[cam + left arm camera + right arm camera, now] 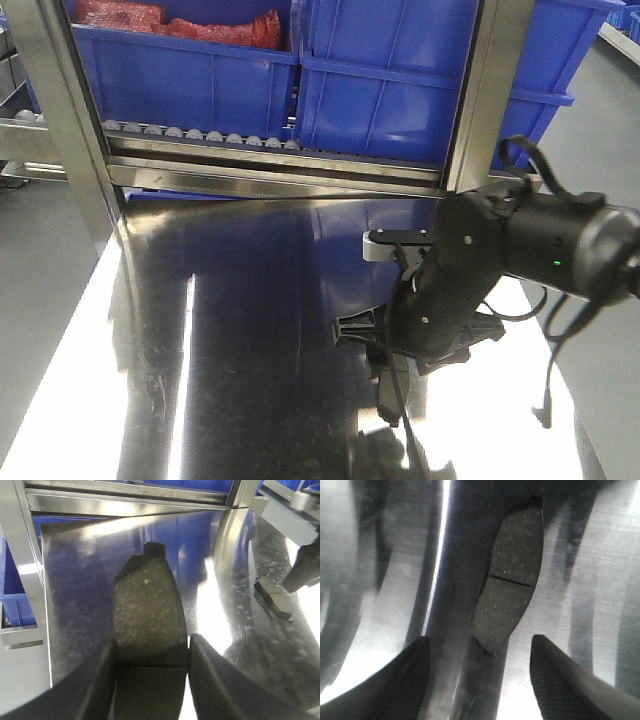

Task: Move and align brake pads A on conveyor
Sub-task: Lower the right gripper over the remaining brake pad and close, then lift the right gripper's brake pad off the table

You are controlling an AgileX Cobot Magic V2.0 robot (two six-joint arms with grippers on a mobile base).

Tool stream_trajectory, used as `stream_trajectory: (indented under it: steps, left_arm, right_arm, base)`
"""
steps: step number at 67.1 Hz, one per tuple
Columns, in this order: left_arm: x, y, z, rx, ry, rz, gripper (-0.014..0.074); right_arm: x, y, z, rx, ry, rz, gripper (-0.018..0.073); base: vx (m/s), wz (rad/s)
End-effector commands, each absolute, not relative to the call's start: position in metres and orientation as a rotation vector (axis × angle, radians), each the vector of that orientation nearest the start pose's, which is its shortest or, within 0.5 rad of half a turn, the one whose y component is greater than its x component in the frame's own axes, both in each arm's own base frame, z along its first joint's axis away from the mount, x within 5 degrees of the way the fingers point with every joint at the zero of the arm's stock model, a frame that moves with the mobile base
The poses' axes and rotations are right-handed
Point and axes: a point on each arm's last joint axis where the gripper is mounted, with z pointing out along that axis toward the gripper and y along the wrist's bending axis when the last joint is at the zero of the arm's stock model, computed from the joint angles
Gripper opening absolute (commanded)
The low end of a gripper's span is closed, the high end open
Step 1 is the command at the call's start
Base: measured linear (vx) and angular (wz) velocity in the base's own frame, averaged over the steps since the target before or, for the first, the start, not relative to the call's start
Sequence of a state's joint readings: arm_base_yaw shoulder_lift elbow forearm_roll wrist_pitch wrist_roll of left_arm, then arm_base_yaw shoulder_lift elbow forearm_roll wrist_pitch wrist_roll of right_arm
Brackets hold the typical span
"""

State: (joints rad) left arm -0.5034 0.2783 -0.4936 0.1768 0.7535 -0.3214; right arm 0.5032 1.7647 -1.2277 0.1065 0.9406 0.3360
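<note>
The left pincer (152, 680) is pinching one brake pad (147, 615). Its two dark fingers (95, 680) press on the long edges of the pad near the groove, and the speckled grey face of the pad points to the camera. The far end of this pad, with its small tab, sticks out beyond the fingers over the shiny steel desk (250, 330). This pad is held well above the desk.

The right pincer (479, 639) is spread wide. A second brake pad (510, 580) lies flat on the desk before it, a little slanted, with its tab end leaning to the right. The thin groove across its middle shows clearly. Its near end lies about between the two fingertips, but neither finger touches it.

In the left wrist view this second pad lies at the right side on the desk, and one dark finger of the right pincer stands just over it.

In the front view the black right arm reaches down to the right part of the desk. Behind the desk stand blue bins (400, 80) in a steel frame (480, 90), and one bin holds red things (180, 20).
</note>
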Motion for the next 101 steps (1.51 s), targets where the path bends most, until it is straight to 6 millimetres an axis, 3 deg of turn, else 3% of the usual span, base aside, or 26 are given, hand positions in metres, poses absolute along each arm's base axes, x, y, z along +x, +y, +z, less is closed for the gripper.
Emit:
stream_trajectory:
  steps: [1,24,74,84,97,101]
  left_arm:
    - [0.054,-0.018,0.311,0.232,1.901,-0.363,-0.0006]
    - [0.054,-0.018,0.311,0.232,1.901,-0.364,-0.0006]
    - [0.054,-0.018,0.31,0.232,1.907,-0.363,-0.0006]
    - [0.054,-0.018,0.31,0.232,1.908,-0.362,-0.0006]
    - [0.054,-0.018,0.31,0.232,1.908,-0.362,-0.0006]
    - [0.054,-0.018,0.31,0.232,1.908,-0.362,-0.0006]
  right_arm:
    - [0.305,0.174,0.231,-0.124,2.956,0.252,0.045]
    - [0.321,0.176,0.221,-0.041,2.947,0.149,0.0475]
    - [0.334,0.182,0.175,0.01,3.015,0.096,0.0459]
    - [0.334,0.182,0.175,0.008,3.013,0.093,0.0332]
    - [0.334,0.18,0.189,-0.014,2.962,0.095,-0.002]
    - [0.334,0.179,0.196,-0.023,2.933,0.101,-0.0016]
  base:
    - [0.0,0.0]
    - [0.0,0.0]
    - [0.0,0.0]
    - [0.0,0.0]
    - [0.0,0.0]
    - [0.0,0.0]
